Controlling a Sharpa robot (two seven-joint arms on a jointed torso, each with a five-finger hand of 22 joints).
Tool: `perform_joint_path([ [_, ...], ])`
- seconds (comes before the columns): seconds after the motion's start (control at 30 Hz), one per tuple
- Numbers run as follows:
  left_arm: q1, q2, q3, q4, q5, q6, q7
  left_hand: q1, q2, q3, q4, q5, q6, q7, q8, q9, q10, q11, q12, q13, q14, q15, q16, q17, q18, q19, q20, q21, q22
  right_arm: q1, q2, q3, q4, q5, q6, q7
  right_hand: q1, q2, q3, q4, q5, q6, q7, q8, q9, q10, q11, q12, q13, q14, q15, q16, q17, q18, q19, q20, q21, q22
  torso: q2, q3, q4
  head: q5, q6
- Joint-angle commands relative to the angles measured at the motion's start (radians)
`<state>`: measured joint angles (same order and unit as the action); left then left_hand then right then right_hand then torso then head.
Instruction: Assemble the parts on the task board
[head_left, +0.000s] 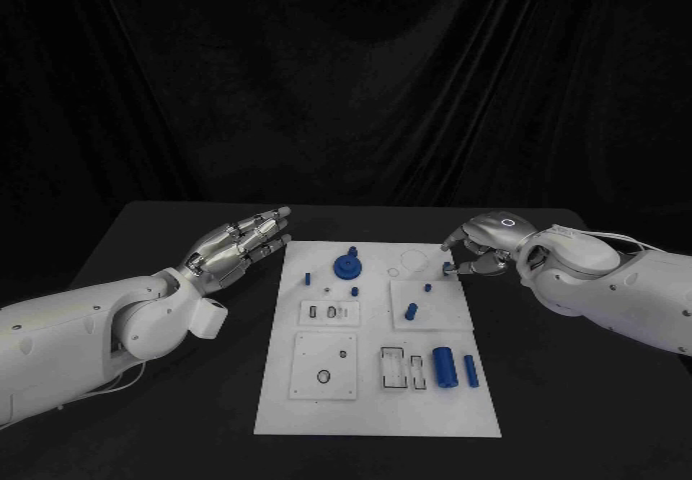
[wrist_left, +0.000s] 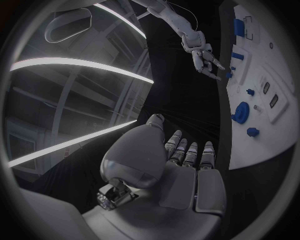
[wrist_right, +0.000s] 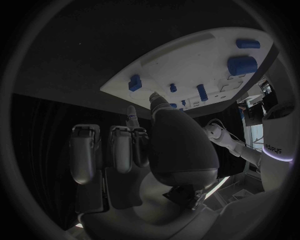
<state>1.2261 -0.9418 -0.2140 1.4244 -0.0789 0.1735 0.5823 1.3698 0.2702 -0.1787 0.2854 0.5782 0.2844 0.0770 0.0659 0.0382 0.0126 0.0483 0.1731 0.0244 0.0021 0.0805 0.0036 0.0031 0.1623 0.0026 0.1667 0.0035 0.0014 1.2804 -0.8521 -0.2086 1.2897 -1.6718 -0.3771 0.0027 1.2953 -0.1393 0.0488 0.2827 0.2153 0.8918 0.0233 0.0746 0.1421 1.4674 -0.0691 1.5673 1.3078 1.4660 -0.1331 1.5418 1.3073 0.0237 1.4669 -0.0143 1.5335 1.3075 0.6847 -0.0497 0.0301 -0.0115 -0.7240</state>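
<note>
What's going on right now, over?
Left hand open, off the task board. Right hand at its far right edge; whether it holds anything is unclear. Blue parts lie loose. Nothing blocking.

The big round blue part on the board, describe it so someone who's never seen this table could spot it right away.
Start at the white task board in the middle of the black table and go to its far end, away from the robot. The round blue part lies there, nearer the left hand. It is a wide disc, while the other blue pieces are small pegs or cylinders.
</note>
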Motion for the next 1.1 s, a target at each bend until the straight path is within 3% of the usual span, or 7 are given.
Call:
perform_joint_path([
  [0.03,-0.001,-0.001,0.001,0.002,0.000,0.019,0.008,0.009,0.000,0.002,0.001,-0.002,0.003,0.006,0.003,0.001,-0.002,0.006,0.006,0.001,0.001,0.004,0.005,0.000,-0.004,-0.003,0.006,-0.004,-0.001,-0.006,0.005,0.000,-0.009,0.000,0.012,-0.014,0.006,0.000,0.006,-0.001,0.006,0.006,0.002,0.005,0.001,0.103,0.009,0.004,0.263,0.094,0.003,0.006,0.207,-0.014,0.086,-0.002,0.002,0.250,-0.001,-0.0016,0.0014,0.000,-0.004],
  [0.47,-0.002,-0.003,0.001,0.004,0.000,0.023,0.004,0.009,0.000,0.002,0.001,-0.002,0.002,0.006,0.003,0.001,-0.002,0.007,0.006,0.001,0.001,0.005,0.005,0.000,-0.004,-0.003,0.006,-0.004,-0.001,-0.024,0.022,0.000,-0.041,0.000,0.010,-0.019,0.009,-0.005,0.004,0.004,-0.007,0.013,0.009,0.010,0.006,0.103,0.015,0.004,0.263,0.094,0.007,0.006,0.206,-0.014,0.085,0.001,0.002,0.250,-0.001,-0.0027,0.0027,0.005,-0.009],
  [0.7,-0.002,-0.004,0.001,0.004,0.000,0.025,0.002,0.009,0.000,0.002,0.001,-0.002,0.002,0.006,0.003,0.001,-0.002,0.007,0.006,0.001,0.001,0.005,0.005,0.000,-0.004,-0.003,0.006,-0.004,-0.001,-0.029,0.031,0.000,-0.066,0.000,-0.017,-0.021,0.021,0.004,0.011,0.002,0.012,0.029,0.014,0.022,0.015,0.103,0.020,0.004,0.263,0.093,0.011,0.005,0.205,-0.014,0.085,0.005,0.001,0.250,-0.002,-0.0025,0.0017,0.006,-0.010],
  [1.1,-0.002,-0.003,0.001,0.003,0.000,0.030,-0.002,0.009,0.001,0.003,0.001,-0.002,0.001,0.007,0.003,0.001,-0.002,0.008,0.006,0.001,0.001,0.005,0.005,0.000,-0.004,-0.003,0.006,-0.004,-0.001,-0.033,0.040,0.000,-0.083,0.000,-0.021,-0.029,0.022,0.009,0.013,0.002,0.020,0.046,0.018,0.036,0.023,0.103,0.023,0.004,0.263,0.093,0.014,0.004,0.201,-0.013,0.083,0.008,-0.002,0.249,-0.002,-0.0026,0.0016,0.005,-0.014],
])
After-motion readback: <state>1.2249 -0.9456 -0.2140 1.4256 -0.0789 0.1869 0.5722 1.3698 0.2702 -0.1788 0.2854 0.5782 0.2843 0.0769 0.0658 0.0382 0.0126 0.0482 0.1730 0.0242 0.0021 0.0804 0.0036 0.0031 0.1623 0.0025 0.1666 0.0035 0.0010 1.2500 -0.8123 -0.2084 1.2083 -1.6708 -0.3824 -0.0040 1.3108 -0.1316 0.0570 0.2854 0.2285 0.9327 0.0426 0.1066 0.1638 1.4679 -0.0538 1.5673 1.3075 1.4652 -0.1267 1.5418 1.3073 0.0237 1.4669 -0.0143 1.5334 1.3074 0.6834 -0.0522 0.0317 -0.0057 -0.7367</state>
